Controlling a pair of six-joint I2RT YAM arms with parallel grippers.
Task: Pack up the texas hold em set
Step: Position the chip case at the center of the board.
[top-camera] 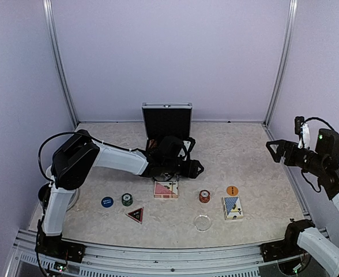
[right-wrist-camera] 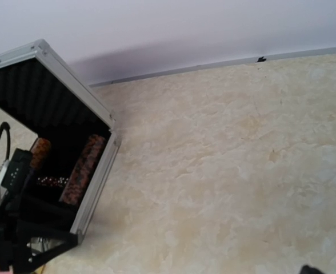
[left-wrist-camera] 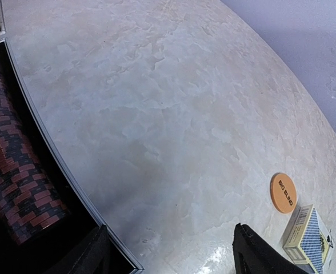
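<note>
The case (top-camera: 166, 118) stands open, back-centre on the worktop (top-camera: 244, 156), chip rows (left-wrist-camera: 14, 165) in. Before it, red deck (top-camera: 165, 190), blue deck (top-camera: 232, 208), buttons (top-camera: 232, 190), chips (top-camera: 204, 196) and marker (top-camera: 135, 214) lie unpacked, so I judge most remains. My left jaws hang open, empty, at its front; my right jaws gape empty, far right.

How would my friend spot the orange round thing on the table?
Start at the open silver case at the back. Toward the front right lies a blue-backed card deck; the orange button sits just behind it. It is the only flat orange disc; the chip beside it is red.
</note>
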